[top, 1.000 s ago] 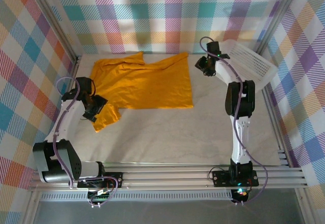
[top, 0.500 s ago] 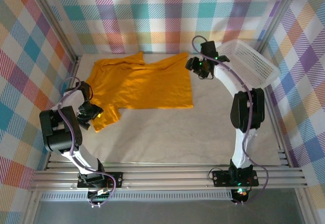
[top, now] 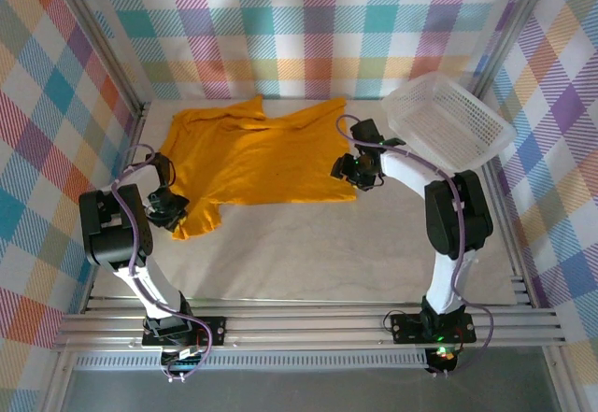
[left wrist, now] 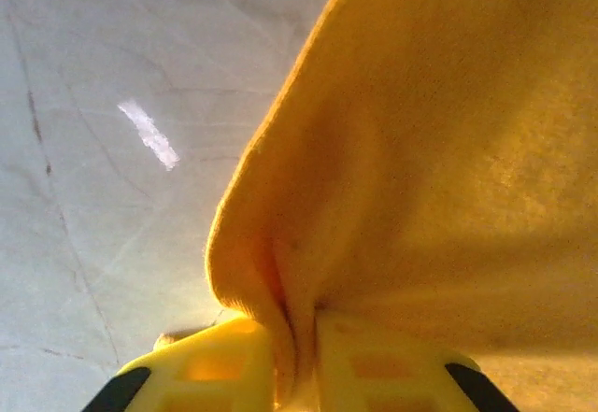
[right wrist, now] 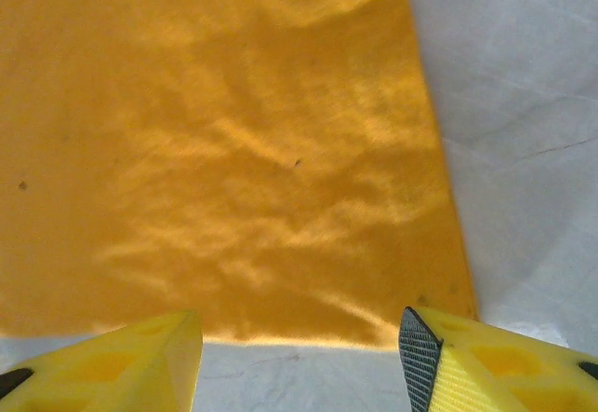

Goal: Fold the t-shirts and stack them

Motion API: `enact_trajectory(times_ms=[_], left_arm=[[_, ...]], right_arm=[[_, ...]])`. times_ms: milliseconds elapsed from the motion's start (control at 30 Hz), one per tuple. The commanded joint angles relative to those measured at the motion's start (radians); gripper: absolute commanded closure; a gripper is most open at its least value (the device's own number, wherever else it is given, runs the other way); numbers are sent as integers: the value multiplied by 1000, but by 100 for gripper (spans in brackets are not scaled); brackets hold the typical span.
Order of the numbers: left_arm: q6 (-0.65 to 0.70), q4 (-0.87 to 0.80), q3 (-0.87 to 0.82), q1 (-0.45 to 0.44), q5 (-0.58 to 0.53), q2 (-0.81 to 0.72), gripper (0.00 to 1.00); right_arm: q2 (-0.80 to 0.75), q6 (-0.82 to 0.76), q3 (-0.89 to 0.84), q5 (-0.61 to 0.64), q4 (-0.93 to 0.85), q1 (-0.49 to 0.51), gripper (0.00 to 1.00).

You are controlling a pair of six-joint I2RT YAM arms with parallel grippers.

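Top view: the t-shirt (top: 262, 155) is spread flat at upper middle, and the right gripper (top: 353, 171) has just been swung from beside the basket (top: 448, 122) to its lower right corner. Left wrist: the left gripper (left wrist: 297, 356), open a moment ago, is now clamped on a sleeve fold. Right wrist: the jaws are held apart above the hem with nothing pinched, so the first fold is judged half set up.

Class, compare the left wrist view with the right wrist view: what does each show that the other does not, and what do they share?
Left wrist view: the left gripper shut, pinching a raised fold of the plain orange-yellow cotton t-shirt. Right wrist view: the right gripper open, near the shirt's flat hem corner. Both: the same shirt on the pale table.
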Motion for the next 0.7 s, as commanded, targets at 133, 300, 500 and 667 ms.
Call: enact_trajectory(times_ms=[133,300,500,667], left_arm=[[-33,56,-30,-34,76,-86,100],[-49,31,-23,-48,119,-135,100],[-70,24,-43,-63,143,-185,100],[-68,13,-45,-70,152,-212,100]], right_arm=[[84,95,36,64,-90,7,45],[46,142,2,158,-175,39,43],[79,120,-12,119,-126,46,45],[158,114,85,109,-136,45,67]])
